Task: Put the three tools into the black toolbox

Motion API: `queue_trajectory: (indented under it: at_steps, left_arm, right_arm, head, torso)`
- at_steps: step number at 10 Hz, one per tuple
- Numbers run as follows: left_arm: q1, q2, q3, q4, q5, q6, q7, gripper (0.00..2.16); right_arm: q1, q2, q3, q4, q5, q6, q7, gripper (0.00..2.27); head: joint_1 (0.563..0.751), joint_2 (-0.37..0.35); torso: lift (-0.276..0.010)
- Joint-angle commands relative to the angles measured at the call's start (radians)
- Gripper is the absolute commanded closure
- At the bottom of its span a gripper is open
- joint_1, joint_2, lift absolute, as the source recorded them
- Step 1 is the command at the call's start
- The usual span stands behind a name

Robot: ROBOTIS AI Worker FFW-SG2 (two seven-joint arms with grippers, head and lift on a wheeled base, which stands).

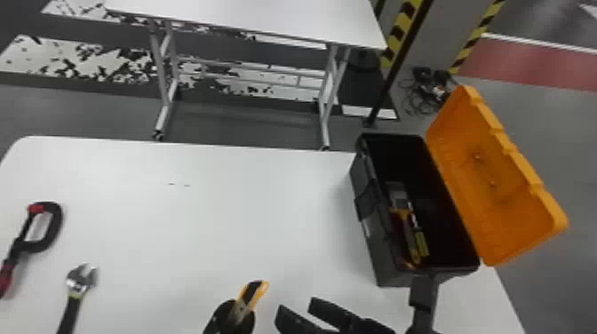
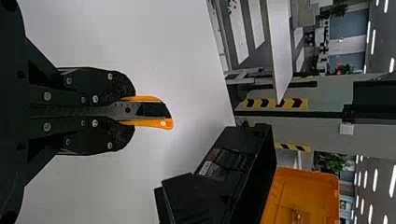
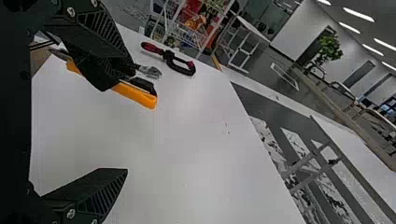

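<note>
Left gripper pinching utility knife; right gripper spread.
Head view: black toolbox, lid open, beyond and right of the right gripper; adjustable wrench and clamp left of the left gripper. Left wrist view: both fingers press the knife, orange end protruding. Right wrist view: fingers well apart.

Ok so: two white tables, one black-and-red C-shaped clamp, one silver-headed wrench, one orange-and-black cutter knife, one orange-lidded black toolbox.
</note>
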Motion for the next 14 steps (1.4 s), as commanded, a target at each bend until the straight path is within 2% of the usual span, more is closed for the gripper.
queue_trajectory:
  at_steps: [1, 2, 6, 8, 9, 10, 12, 13, 14]
  left_arm:
    - [-0.002, 0.004, -0.026, 0.006, -0.018, 0.002, 0.006, 1.84]
    - [-0.002, 0.016, -0.038, 0.004, -0.018, 0.002, 0.021, 1.84]
    - [-0.002, 0.039, -0.09, -0.003, -0.045, 0.014, 0.05, 1.84]
    - [0.0, 0.042, -0.101, -0.008, -0.047, 0.017, 0.05, 1.84]
    - [0.0, 0.042, -0.101, -0.008, -0.047, 0.017, 0.05, 1.84]
    - [-0.002, 0.042, -0.099, -0.008, -0.047, 0.017, 0.05, 1.84]
    - [-0.008, 0.042, -0.098, -0.005, -0.047, 0.023, 0.05, 1.84]
    - [-0.011, 0.041, -0.098, -0.003, -0.047, 0.026, 0.05, 1.84]
    - [-0.012, 0.041, -0.098, -0.002, -0.047, 0.026, 0.05, 1.84]
  right_arm:
    - [-0.011, 0.001, 0.039, 0.026, 0.021, -0.012, 0.0, 0.13]
    - [-0.017, 0.001, 0.049, 0.042, 0.021, -0.021, 0.0, 0.13]
    - [-0.02, 0.001, 0.065, 0.078, 0.021, -0.086, 0.005, 0.13]
    - [-0.019, 0.001, 0.069, 0.081, 0.021, -0.101, 0.003, 0.13]
    - [-0.019, 0.001, 0.072, 0.081, 0.024, -0.101, 0.002, 0.23]
    - [-0.02, 0.001, 0.077, 0.081, 0.029, -0.101, 0.002, 0.6]
    - [-0.022, 0.001, 0.088, 0.075, 0.039, -0.101, 0.002, 1.97]
    - [-0.023, 0.001, 0.089, 0.073, 0.041, -0.101, 0.003, 2.24]
    - [-0.023, 0.001, 0.089, 0.073, 0.041, -0.11, 0.006, 2.24]
  head:
    - [0.695, -0.172]
    - [0.695, -0.16]
    - [0.695, -0.164]
    - [0.695, -0.181]
    - [0.695, -0.184]
    - [0.695, -0.187]
    - [0.695, -0.177]
    - [0.695, -0.168]
    - [0.695, -0.167]
  torso:
    - [-0.051]
    - [-0.051]
    - [-0.051]
    - [-0.051]
    - [-0.051]
    - [-0.051]
    - [-0.051]
    - [-0.051]
    - [-0.051]
